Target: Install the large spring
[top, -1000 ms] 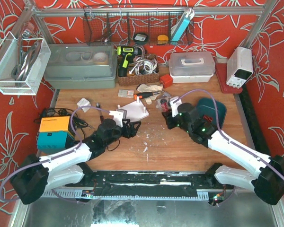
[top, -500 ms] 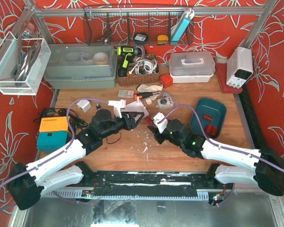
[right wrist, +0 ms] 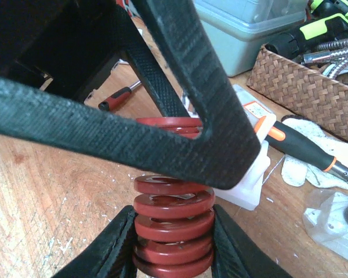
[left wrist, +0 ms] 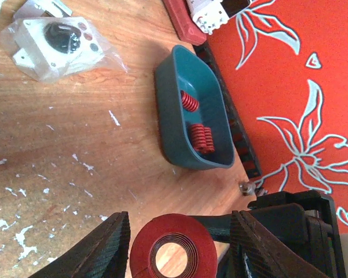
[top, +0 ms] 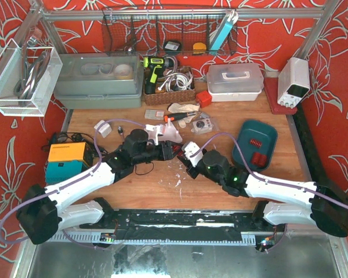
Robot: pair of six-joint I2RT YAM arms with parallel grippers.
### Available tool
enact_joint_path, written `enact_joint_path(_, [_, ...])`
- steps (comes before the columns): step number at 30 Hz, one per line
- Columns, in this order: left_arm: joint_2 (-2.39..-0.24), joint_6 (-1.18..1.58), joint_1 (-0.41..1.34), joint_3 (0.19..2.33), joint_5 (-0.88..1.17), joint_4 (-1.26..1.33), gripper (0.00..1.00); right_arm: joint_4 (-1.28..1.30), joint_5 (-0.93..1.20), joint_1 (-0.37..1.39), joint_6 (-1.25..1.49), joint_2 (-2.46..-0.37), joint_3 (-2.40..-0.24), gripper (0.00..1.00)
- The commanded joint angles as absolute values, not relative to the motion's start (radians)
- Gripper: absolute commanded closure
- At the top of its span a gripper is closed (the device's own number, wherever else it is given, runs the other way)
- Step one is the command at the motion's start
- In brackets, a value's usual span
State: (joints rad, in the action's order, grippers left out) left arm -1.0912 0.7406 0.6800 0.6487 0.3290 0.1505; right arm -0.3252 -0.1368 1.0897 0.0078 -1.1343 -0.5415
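The large red spring (right wrist: pixel 173 231) stands upright between my right gripper's (right wrist: pixel 174 214) fingers, which are shut on its lower coils. In the left wrist view the spring (left wrist: pixel 169 246) shows end-on, with its hollow core visible. My left gripper (left wrist: pixel 180 223) is open and straddles the spring's top end, with a gap on the right side. Its black fingers (right wrist: pixel 162 133) cross over the spring's top in the right wrist view. In the top view the left gripper (top: pixel 173 150) and right gripper (top: pixel 188 161) meet at the table's centre. A white block (right wrist: pixel 252 174) sits just behind the spring.
A teal tray (top: pixel 269 130) with small red springs stands at the right, and also shows in the left wrist view (left wrist: pixel 168 110). A bagged white part (left wrist: pixel 58 43), an orange-handled screwdriver (right wrist: pixel 301 145) and a wicker basket (right wrist: pixel 313 92) lie behind. An orange-teal box (top: pixel 66 162) sits left.
My right gripper has carried the spring left from near the teal tray to the table's centre. My left gripper has moved right to meet it and now straddles the spring's top.
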Motion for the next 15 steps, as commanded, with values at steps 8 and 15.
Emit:
enact_joint_path(8, [-1.064, 0.761, 0.678, 0.642, 0.356, 0.176, 0.62, -0.388, -0.174, 1.106, -0.021, -1.142, -0.543, 1.00])
enact_joint_path(15, [-1.032, 0.788, 0.677, 0.606, 0.373, 0.248, 0.87, -0.371, -0.177, 1.107, -0.019, -1.168, -0.558, 0.92])
